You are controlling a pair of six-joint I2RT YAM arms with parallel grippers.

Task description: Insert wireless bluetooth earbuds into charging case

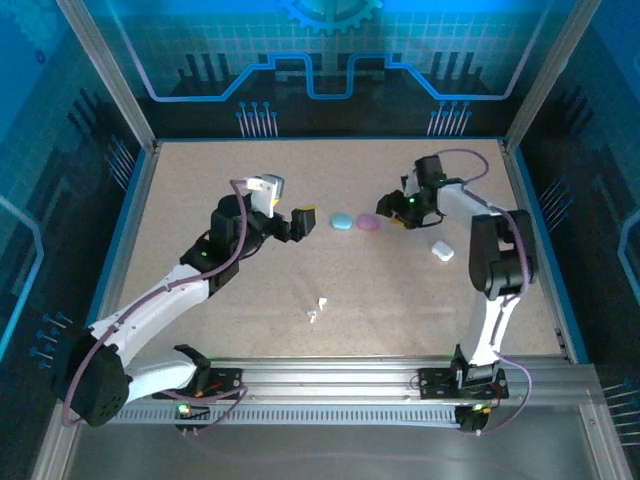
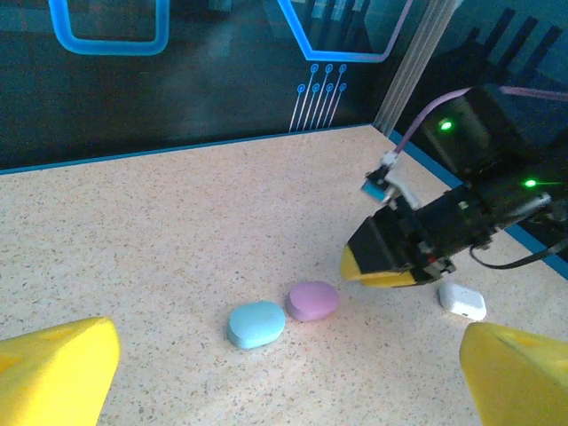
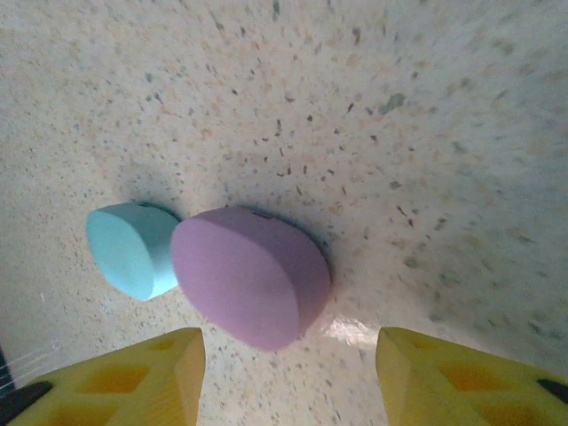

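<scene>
Two tiny white earbuds (image 1: 322,301) (image 1: 313,316) lie loose on the table in front of the arms. Three shut pebble-like charging cases lie further back. The light blue case (image 1: 342,221) (image 2: 256,323) (image 3: 131,250) sits just left of the pink-purple case (image 1: 369,223) (image 2: 312,300) (image 3: 248,275), and the white case (image 1: 442,250) (image 2: 462,300) lies apart to the right. My right gripper (image 1: 388,212) (image 2: 390,262) (image 3: 288,373) is open just right of the pink-purple case, with nothing between its fingers. My left gripper (image 1: 300,224) (image 2: 286,377) is wide open left of the blue case and holds nothing.
Metal posts and blue-lit walls (image 1: 320,90) enclose the speckled table (image 1: 250,280). The rail carrying both arm bases (image 1: 330,385) runs along the near edge.
</scene>
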